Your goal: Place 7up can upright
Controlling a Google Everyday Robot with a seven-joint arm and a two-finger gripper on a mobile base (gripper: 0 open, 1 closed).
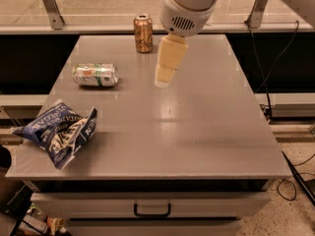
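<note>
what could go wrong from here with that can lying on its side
The silvery-white aluminium 7up can lies on its side, so it may roll across the grey table if the cream claw, hovering to its right, touches it off-centre. The upright brown-gold can stands just behind the claw and could get knocked over.
</note>
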